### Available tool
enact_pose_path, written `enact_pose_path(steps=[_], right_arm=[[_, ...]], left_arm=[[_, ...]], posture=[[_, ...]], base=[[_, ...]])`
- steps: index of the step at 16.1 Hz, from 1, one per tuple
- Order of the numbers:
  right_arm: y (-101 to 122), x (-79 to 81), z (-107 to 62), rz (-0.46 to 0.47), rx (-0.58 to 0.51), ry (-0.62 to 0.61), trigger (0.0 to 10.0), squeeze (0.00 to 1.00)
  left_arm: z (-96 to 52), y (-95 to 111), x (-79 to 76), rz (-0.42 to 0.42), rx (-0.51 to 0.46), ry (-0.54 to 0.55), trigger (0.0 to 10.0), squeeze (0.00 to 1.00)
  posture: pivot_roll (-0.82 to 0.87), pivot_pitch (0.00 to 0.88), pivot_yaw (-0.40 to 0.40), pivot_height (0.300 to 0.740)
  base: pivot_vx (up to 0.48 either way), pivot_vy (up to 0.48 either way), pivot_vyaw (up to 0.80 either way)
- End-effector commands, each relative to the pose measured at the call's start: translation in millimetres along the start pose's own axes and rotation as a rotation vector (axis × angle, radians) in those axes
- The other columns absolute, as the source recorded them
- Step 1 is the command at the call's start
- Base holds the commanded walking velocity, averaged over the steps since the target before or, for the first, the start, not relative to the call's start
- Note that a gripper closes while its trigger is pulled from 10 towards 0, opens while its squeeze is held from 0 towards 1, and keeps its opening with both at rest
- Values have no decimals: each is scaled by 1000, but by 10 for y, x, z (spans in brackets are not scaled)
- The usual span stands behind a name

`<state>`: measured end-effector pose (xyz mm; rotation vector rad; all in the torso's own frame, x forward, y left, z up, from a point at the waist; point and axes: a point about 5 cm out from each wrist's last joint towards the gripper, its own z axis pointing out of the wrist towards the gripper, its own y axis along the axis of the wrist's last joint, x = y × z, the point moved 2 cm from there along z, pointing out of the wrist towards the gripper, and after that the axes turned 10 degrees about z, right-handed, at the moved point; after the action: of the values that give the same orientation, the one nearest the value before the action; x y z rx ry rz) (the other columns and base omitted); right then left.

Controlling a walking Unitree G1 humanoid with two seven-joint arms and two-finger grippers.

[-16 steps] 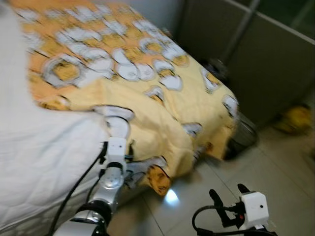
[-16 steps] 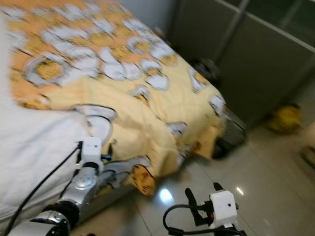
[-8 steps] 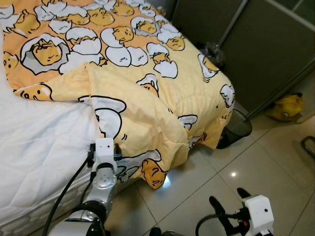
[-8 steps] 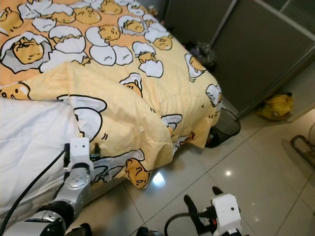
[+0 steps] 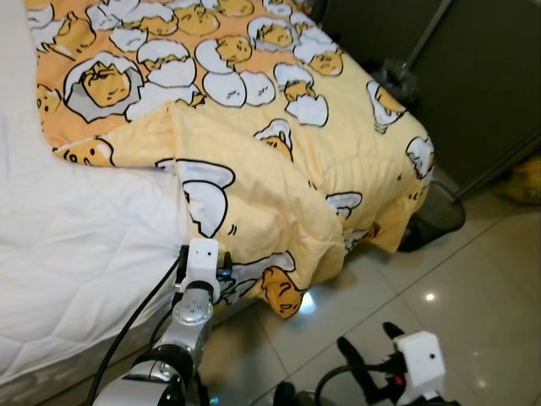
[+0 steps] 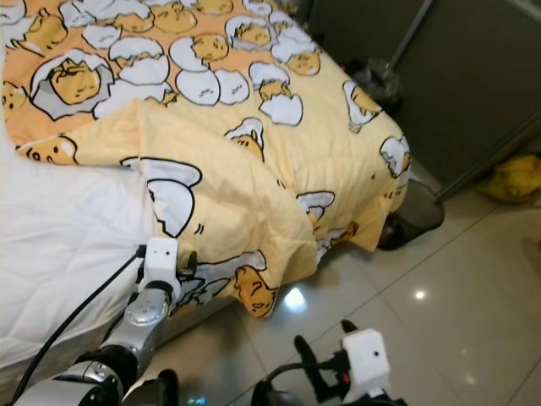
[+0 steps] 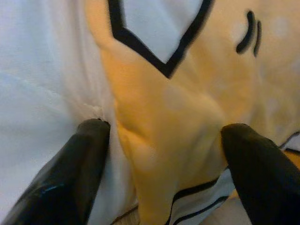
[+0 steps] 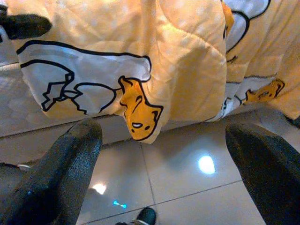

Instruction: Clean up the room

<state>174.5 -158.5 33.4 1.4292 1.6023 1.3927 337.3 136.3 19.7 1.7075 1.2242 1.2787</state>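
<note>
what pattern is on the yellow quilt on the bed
Cartoon egg yolks in cracked white eggshells on the yellow quilt, clearest in the left eye view.

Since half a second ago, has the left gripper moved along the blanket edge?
No. The left gripper still straddles the same blanket fold at the mattress side; the camera shifted.

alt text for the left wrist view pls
The left gripper is open, its two black fingers straddling a fold of yellow cartoon-print blanket where it lies against the white mattress.

Quilt (image 5: 279,161) on mattress (image 5: 76,245)
</note>
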Motion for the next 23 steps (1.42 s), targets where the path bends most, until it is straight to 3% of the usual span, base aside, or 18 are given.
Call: enact_pose_path(steps=[1,3,7,10,17,23], right_arm=[[-133,-9,-37,14,51,-23,10000,0],[-166,44,-21,26,55,-21,10000,0],[-152,13,-10,30,45,-52,10000,0],[-131,-28,-12,28,41,-68,10000,0],[-126,-66,136,34,36,-78,10000,0],[-19,-135,425,22,-1,-66,10000,0]], left_arm=[[-94,-195,-228,55,73,-124,0,0],[-92,-201,-278,92,90,-174,0,0],[-83,-250,-277,-18,170,-174,0,0],[-69,-212,-269,-19,148,-185,0,0],[-134,-252,-386,128,103,-300,0,0],[-158,-257,-408,150,77,-387,0,0]], posture=[[-89,316,-139,732],[-95,318,-122,732],[-122,309,-110,732],[-122,305,-107,732],[-84,256,-92,732],[-42,130,-64,732]], base=[[0,0,0],[0,0,0],[0,0,0],[0,0,0],[0,0,0],[0,0,0]])
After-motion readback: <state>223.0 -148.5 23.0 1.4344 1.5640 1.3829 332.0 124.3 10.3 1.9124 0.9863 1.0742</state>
